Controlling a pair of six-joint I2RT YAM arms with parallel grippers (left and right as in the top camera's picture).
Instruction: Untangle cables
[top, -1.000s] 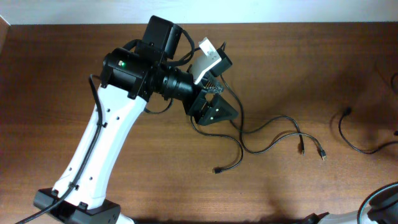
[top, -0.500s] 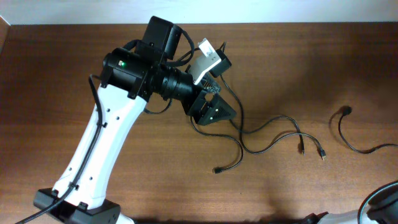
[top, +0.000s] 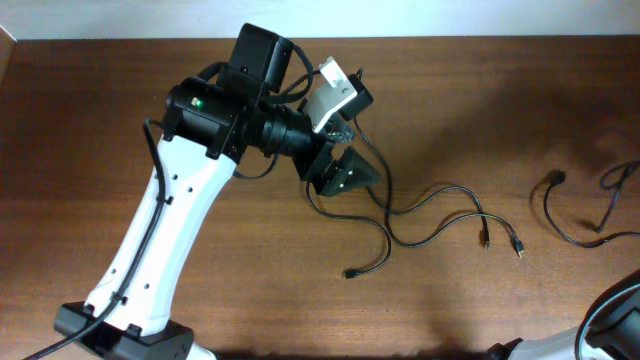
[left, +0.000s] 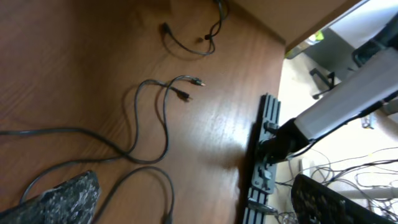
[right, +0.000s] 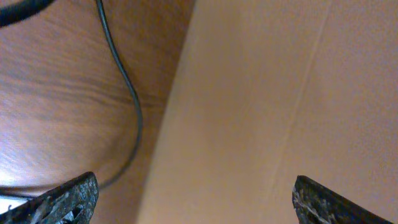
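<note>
Seemingly four thin black cables (top: 455, 188), left jaws wide, right jaws wide.

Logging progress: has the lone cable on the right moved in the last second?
Yes. The lone cable keeps its plug fixed on the table, but its far stretch has swung into view, toward the middle cables.

A brown wooden table (top: 480, 110) carries thin black cables (top: 460, 187) tangled mid-table, a separate cable (top: 549, 212) farther right.
</note>
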